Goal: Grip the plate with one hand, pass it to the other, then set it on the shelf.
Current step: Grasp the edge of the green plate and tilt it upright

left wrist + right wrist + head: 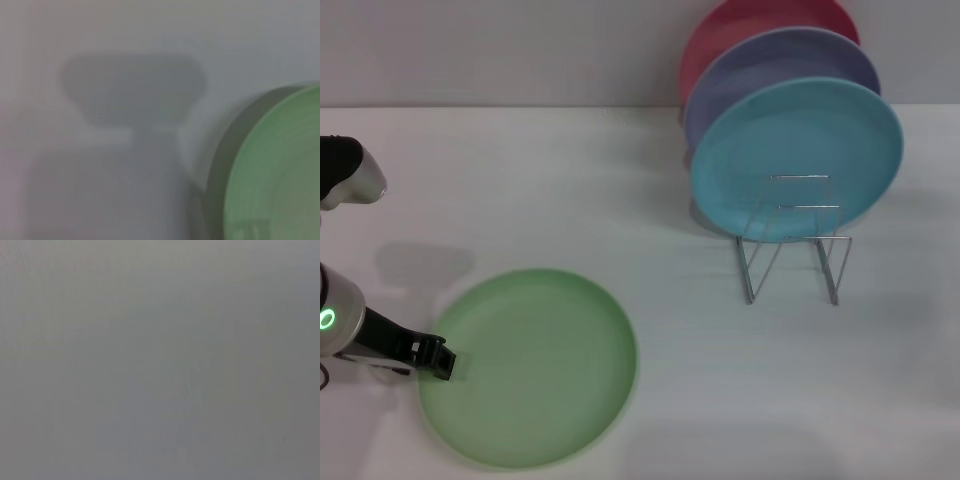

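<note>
Your left tool (442, 361) meets the left rim of the plate (535, 365), flat on the near-left desk (520, 180), grip state unclear; you next secure the rim, far from the shelf (792, 262).

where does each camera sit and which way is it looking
Head view: from the robot's head, forward and down on the white table, green plate and wire shelf; the left hand shows at the plate's rim.
Left wrist view: from the left wrist, down at the table and the plate's edge; no hand visible.
Right wrist view: plain grey only.
Head and left wrist views share the green plate.
</note>
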